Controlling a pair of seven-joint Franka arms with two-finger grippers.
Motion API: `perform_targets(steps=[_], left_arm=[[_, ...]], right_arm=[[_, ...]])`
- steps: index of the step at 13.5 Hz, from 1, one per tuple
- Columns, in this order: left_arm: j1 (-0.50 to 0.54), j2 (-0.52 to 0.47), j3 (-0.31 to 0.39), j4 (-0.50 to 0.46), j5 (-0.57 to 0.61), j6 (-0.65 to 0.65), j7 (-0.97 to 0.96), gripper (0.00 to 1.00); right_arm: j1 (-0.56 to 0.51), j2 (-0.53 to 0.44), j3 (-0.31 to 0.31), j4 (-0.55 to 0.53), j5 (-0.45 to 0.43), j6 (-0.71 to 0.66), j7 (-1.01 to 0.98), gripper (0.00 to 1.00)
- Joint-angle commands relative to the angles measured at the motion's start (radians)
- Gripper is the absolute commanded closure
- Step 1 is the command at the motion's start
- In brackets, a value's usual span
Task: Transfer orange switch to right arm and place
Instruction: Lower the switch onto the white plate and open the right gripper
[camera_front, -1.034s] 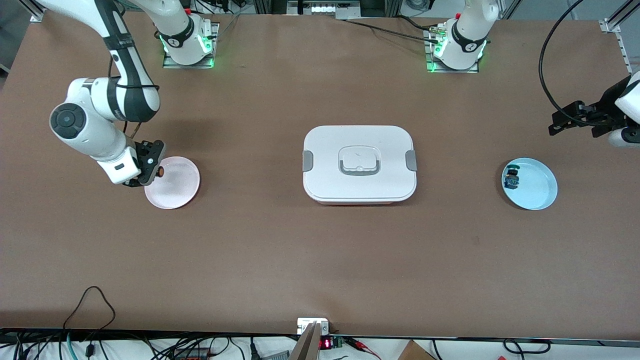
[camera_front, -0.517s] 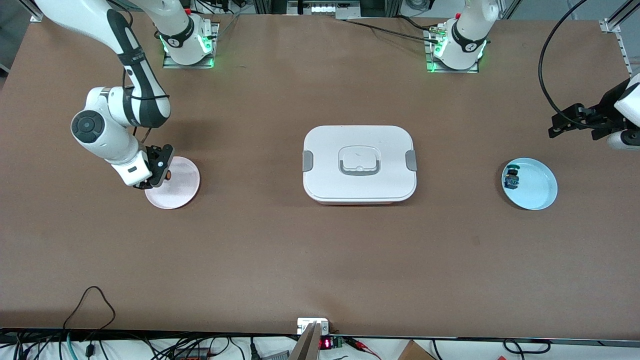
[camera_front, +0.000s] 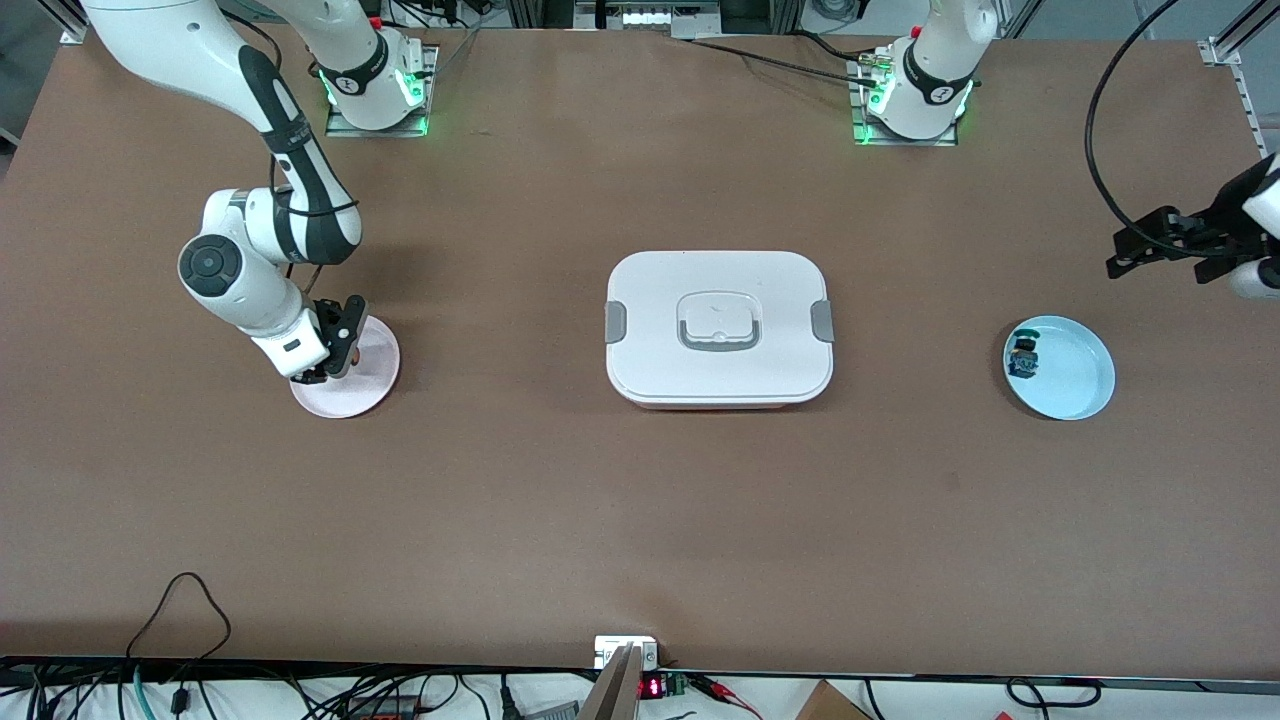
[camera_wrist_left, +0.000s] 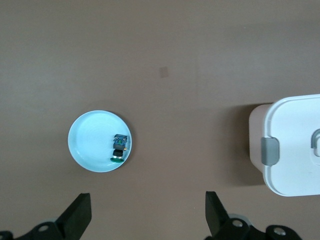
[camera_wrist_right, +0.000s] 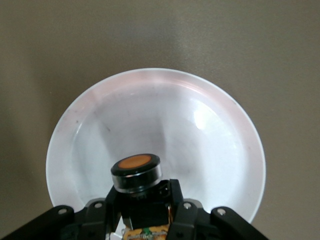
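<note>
The orange switch (camera_wrist_right: 136, 172), with an orange cap on a black body, sits between the fingers of my right gripper (camera_wrist_right: 142, 197), which is shut on it. That gripper (camera_front: 335, 345) hangs low over the pink plate (camera_front: 350, 385), inside the plate's rim. In the right wrist view the pink plate (camera_wrist_right: 200, 130) fills the space under the switch and holds nothing. My left gripper (camera_front: 1125, 255) waits open and empty over the table at the left arm's end; its fingertips (camera_wrist_left: 80, 215) stand wide apart.
A blue plate (camera_front: 1075, 385) near the left arm's end holds a small blue and green component (camera_front: 1024, 357); both show in the left wrist view as plate (camera_wrist_left: 87, 145) and component (camera_wrist_left: 120, 147). A white lidded box (camera_front: 718, 325) sits mid-table.
My right arm has lowered the switch toward the pink plate. The left gripper has drifted slightly outward.
</note>
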Motion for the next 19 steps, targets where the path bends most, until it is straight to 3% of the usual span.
perform_targets(steps=[1,2,3,4,5,11,15,19], left_arm=[[-0.009,0.022,-0.014,0.049,0.018,-0.005,0.010,0.00],[-0.010,0.030,-0.014,0.052,0.016,-0.005,0.011,0.00],[-0.010,0.033,-0.016,0.053,0.015,-0.005,0.013,0.00],[-0.015,0.033,-0.022,0.058,0.018,-0.005,0.012,0.00],[-0.018,0.035,-0.025,0.059,0.022,-0.003,0.010,0.00],[-0.015,0.051,-0.025,0.079,0.021,-0.003,0.010,0.00],[-0.015,0.051,-0.024,0.079,0.022,-0.005,0.013,0.00],[-0.018,0.051,-0.025,0.084,0.012,-0.003,0.021,0.00]], right_arm=[[-0.006,0.003,0.006,-0.019,0.005,0.023,-0.022,1.00],[-0.006,0.003,0.006,-0.019,0.005,0.022,-0.019,0.97],[-0.006,0.003,0.008,-0.019,0.005,0.017,-0.014,0.84],[-0.006,0.002,0.008,-0.019,0.005,0.013,-0.005,0.12],[-0.008,-0.004,0.008,-0.019,0.005,0.010,-0.005,0.00],[-0.008,-0.065,0.009,0.022,0.005,-0.073,-0.003,0.00],[-0.008,-0.092,0.009,0.240,0.006,-0.320,-0.002,0.00],[-0.009,-0.135,0.008,0.369,0.006,-0.463,0.015,0.00]])
